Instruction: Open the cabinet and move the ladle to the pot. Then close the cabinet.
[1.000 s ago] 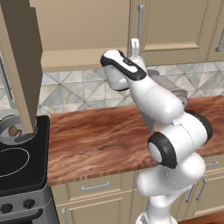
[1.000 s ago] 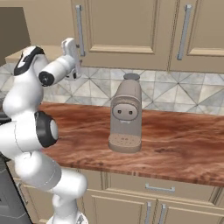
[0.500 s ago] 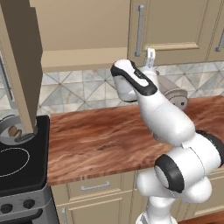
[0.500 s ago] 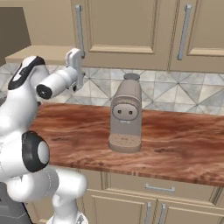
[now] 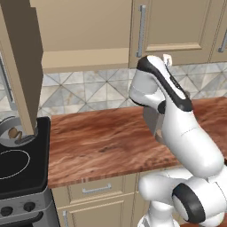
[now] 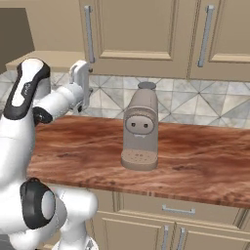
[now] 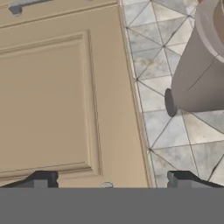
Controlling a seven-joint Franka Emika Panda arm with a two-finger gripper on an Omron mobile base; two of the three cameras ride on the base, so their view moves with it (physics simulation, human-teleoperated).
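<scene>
The cabinet (image 5: 84, 31) has its left door (image 5: 22, 66) swung wide open, and its right door (image 5: 173, 26) is shut. The shelf inside looks bare. At the far left, the grey pot (image 5: 5, 128) sits on the stove, partly hidden behind the open door. The brown ladle (image 5: 14, 133) lies in it. My gripper (image 6: 82, 73) is raised just under the shut right door, far from the pot. In the hand view the gripper (image 7: 113, 181) is open with nothing between its fingertips (image 7: 41, 179), facing the door panel (image 7: 48, 100).
A tall grey coffee machine (image 6: 140, 129) stands on the wooden counter (image 6: 195, 166) to the right of my hand, also seen as the coffee machine (image 7: 201, 65) in the hand view. The black stove (image 5: 17, 173) is at the left. More wall cabinets (image 6: 219, 34) hang to the right.
My arm has swung right, away from the open cabinet side and along the lower edge of the shut door. The jaws stand a little wider than a second ago.
</scene>
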